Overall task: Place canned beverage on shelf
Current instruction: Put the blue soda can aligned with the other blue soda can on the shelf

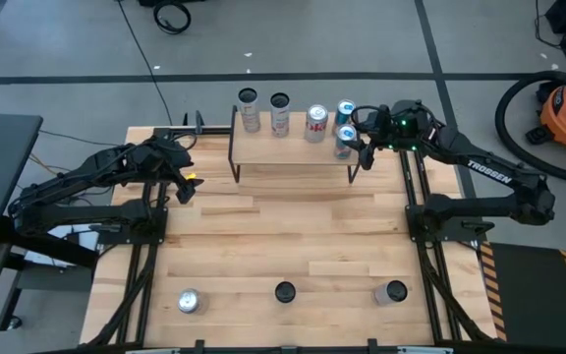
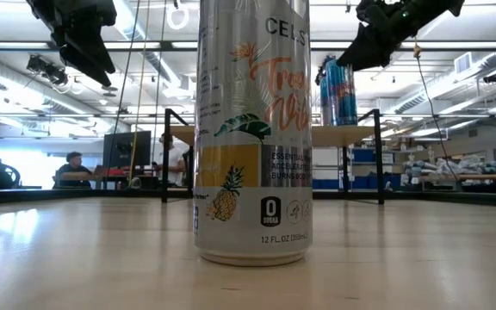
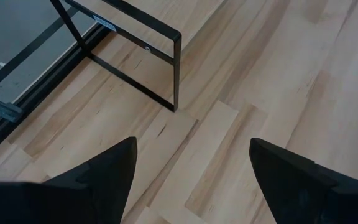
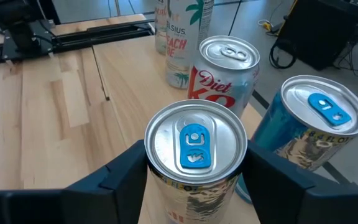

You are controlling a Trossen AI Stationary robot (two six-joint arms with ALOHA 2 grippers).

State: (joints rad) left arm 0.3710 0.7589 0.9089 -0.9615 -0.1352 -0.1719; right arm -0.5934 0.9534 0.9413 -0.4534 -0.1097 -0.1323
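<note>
My right end effector point(image 1: 354, 147) is reached out over the right end of the low shelf with the light wooden plank top and thin black metal legs point(image 1: 293, 150), my arm stretched from its base across the table's right side. Between my two dark fingers point(image 4: 126, 171) stands a silver-topped drink can with a blue pull tab point(image 4: 196, 163), upright on the plank; the fingers are opening at its two sides, just under its rim. Just beside my right end effector stands a blue can with a blue tab point(image 4: 309, 124), and beyond it a white and red diet cola can point(image 4: 224, 68), then two more tall pale cans point(image 4: 182, 34) along the plank, farther from me.

My left end effector point(image 3: 191, 180) hangs above the light wooden table point(image 1: 293, 246), well apart from the cans, my left arm folded low along the table's left side. Its fingers are spread wide with nothing between them but bare wood; ahead of them stands one black metal leg frame of the shelf point(image 3: 135, 68).

Well behind both end effectors, along the table's near edge, three more cans stand apart in a row, the middle one a tall silver can with a pineapple picture point(image 2: 252, 129).
</note>
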